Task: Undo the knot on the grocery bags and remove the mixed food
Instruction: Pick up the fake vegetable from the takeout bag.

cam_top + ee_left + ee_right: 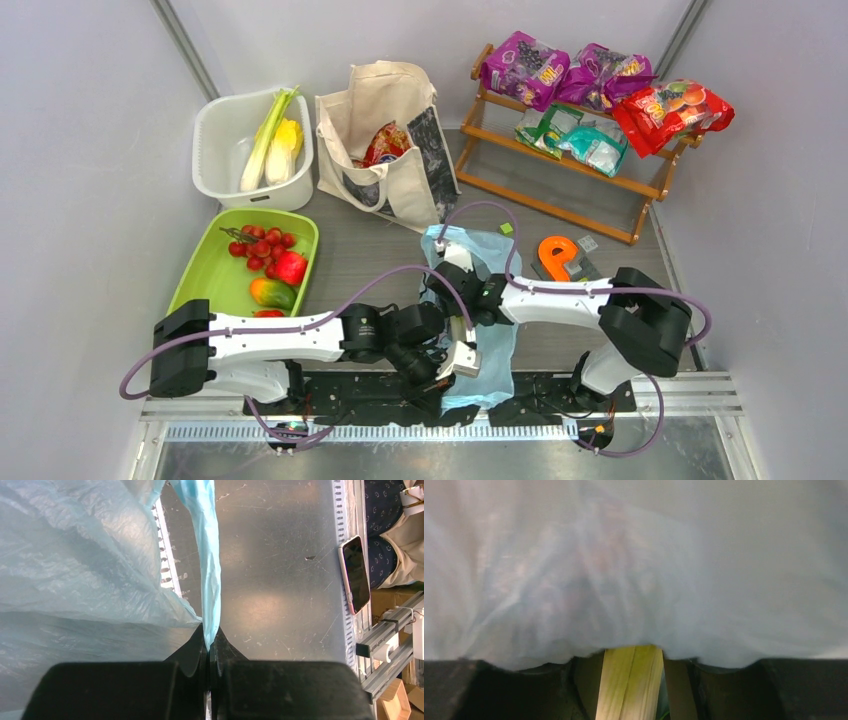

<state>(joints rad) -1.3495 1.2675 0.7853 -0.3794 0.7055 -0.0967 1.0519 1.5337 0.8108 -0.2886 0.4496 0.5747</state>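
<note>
Now, your left gripper (209, 647) is pinched tight on a handle (210, 570) of the bag (490, 255), and the right gripper (631, 660), inside the bag, is part open around a stalk (629, 700). Pull them apart hard and the thin film may tear, or the stalk may snag it. The bag lies near centre, between the arms, and is pale blue, crumpled and translucent. No knot shows.

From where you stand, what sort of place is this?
Likely a robot test booth staged as grocery unpacking: plain grey walls, two robot arms bolted to the table edge, and a wooden rack of snack packets.
</note>
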